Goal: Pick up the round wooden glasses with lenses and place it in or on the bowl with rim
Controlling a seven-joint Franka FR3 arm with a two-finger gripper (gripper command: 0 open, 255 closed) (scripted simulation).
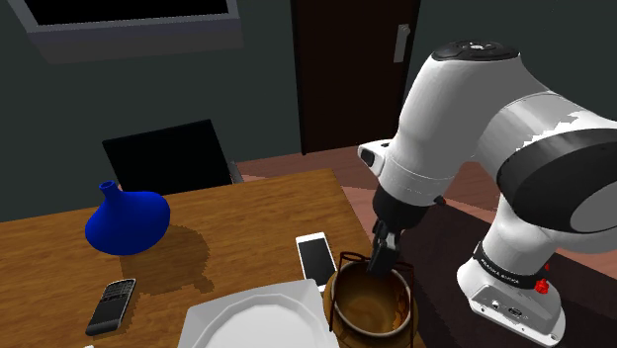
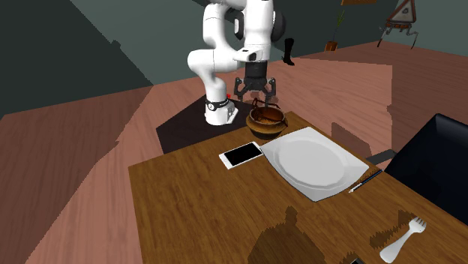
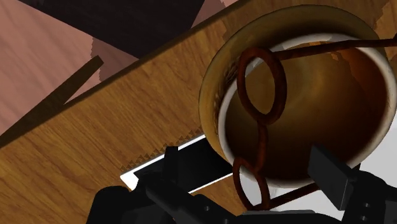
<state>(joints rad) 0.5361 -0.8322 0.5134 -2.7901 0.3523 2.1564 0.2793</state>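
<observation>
- most of the danger is in the way up: the gripper [image 3: 244, 159] hangs low over the bowl [image 3: 213, 95] with its fingers spread apart and clasping nothing. the glasses [image 3: 261, 140] lie between the fingers, with one round lens over the bowl's inside and the other at the near rim. if the hand rises at a slant, i think a finger may hook the thin frame and drag it out.
- some danger is in the balance of the glasses — they seem to rest across the rim and not deep at the bottom, and a thin temple reaches over the far rim. a small knock could tip them off, onto the table [image 3: 95, 133] or onto the white plate [image 1: 252, 321] just beside the bowl.
- a little danger is for the bowl itself: it stands near the table's corner, beside the phone [image 1: 316, 259], so a sideways push from a finger could slide it toward the edge — and the glasses would go with it.
</observation>
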